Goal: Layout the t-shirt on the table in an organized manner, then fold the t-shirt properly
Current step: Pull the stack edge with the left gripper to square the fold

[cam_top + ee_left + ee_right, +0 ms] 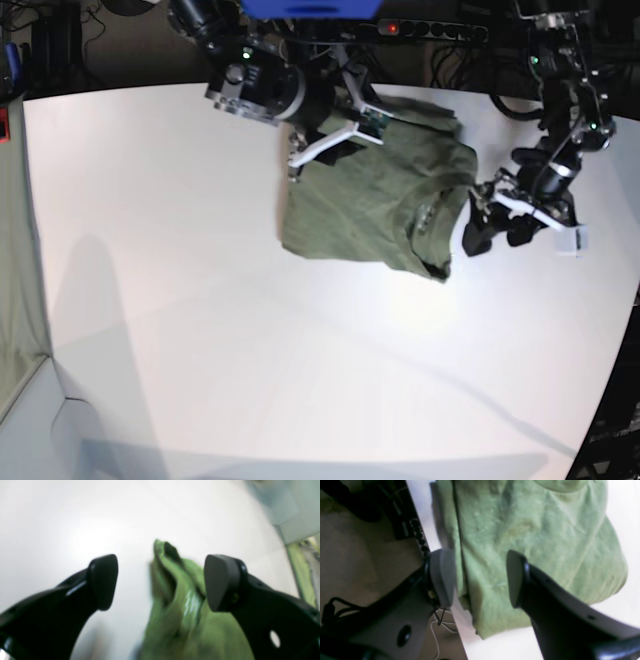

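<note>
The table point(200, 330), white and matte with a curved near edge, fills most of the base view. The t-shirt point(375, 195) lies on its far half, partly folded into a rough olive block, neck label facing up toward the right side of that view. The right gripper point(325, 140) sits over the shirt's far left corner; in its wrist view the jaws stand apart, one finger point(442, 577) just off the cloth's hemmed edge by the table rim, the other above the fabric, nothing pinched between them. The left gripper point(488, 222) hangs just off the shirt's right edge, near the bunched corner. In the left wrist view its jaws are spread wide and released, a ridge of green cloth point(175, 585) rising in the gap closer to the right-hand finger point(220, 580); whether it touches that finger cannot be told through the blur. A greenish-grey cloth strip point(15, 300) hangs at the base view's left edge.
</note>
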You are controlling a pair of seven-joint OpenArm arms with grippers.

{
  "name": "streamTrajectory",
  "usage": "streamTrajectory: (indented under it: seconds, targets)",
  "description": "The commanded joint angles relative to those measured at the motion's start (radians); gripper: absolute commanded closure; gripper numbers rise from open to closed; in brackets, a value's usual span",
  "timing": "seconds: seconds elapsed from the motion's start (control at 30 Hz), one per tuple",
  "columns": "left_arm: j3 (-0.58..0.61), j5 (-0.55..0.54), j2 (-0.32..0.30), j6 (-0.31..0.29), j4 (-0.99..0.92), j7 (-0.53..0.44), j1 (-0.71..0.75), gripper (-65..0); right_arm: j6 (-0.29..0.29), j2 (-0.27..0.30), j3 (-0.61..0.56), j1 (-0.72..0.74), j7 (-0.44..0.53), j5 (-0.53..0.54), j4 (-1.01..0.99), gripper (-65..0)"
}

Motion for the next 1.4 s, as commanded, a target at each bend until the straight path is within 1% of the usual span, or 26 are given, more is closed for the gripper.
streamTrajectory:
  seconds: [0.0,0.07,0.13,0.2,0.33,0.43,0.6,0.63,0.67,0.73,0.87,0.93,1.0,1.1,1.27,1.37]
  targets:
    - [-0.017,-0.016,0.010,-0.015,0.026,0.014,0.022,-52.3,0.003,-0.007,0.000,0.005,0.023,0.016,0.016,-33.1]
    - [-0.046,-0.016,0.029,-0.016,0.030,0.044,0.065,-52.3,0.003,-0.008,0.000,0.006,0.023,0.016,0.016,-33.1]
    - [-0.051,-0.016,0.052,-0.016,0.032,0.063,0.102,-52.3,0.003,-0.010,0.000,0.006,0.023,0.016,0.016,-33.1]
    - [-0.051,-0.016,0.067,-0.016,0.034,0.052,0.140,-52.3,0.003,-0.011,0.000,0.014,0.023,0.017,0.016,-33.1]
    - [-0.051,-0.013,0.104,-0.018,0.026,0.057,0.157,-52.3,0.003,-0.011,0.000,0.017,0.023,0.017,0.016,-33.1]
    - [-0.036,-0.005,0.116,-0.018,0.024,0.057,0.158,-52.2,0.003,-0.011,-0.002,0.017,0.023,0.017,0.016,-33.1]
    - [0.046,-0.005,0.108,-0.018,0.001,0.052,0.155,-52.0,0.003,-0.011,0.000,0.017,0.023,0.017,0.016,-33.1]
    - [0.058,-0.005,0.108,-0.018,0.001,0.051,0.155,-51.1,0.003,-0.011,0.000,0.017,0.023,0.017,0.016,-33.1]
    - [0.072,-0.005,0.108,-0.018,0.001,0.049,0.157,-48.7,0.003,-0.011,0.000,0.017,0.023,0.017,0.016,-33.1]
    - [0.089,-0.005,0.108,-0.018,0.001,0.047,0.157,-40.6,0.003,-0.011,0.000,0.017,0.023,0.017,0.016,-33.1]
    - [0.092,-0.013,0.108,-0.018,0.003,0.052,0.158,-20.7,0.003,-0.011,0.000,0.019,0.023,0.017,0.016,-33.1]
    - [0.092,-0.013,0.108,-0.018,0.012,0.055,0.158,-12.9,0.003,-0.011,0.000,0.019,0.023,0.017,0.016,-33.1]
    - [0.092,-0.014,0.108,-0.018,0.015,0.055,0.174,-6.8,0.003,-0.011,0.000,0.019,0.023,0.017,0.016,-33.1]
    - [0.090,-0.014,0.108,-0.018,0.015,0.055,0.178,-0.4,0.003,-0.011,0.000,0.020,0.023,0.017,0.016,-33.1]
    - [0.090,-0.016,0.110,-0.018,0.063,0.047,0.234,-0.5,0.003,-0.011,0.000,0.020,0.023,0.017,0.016,-33.1]
    - [0.090,-0.013,0.110,-0.018,0.054,0.046,0.240,-0.5,0.003,-0.011,0.000,0.020,0.023,0.017,0.016,-33.1]
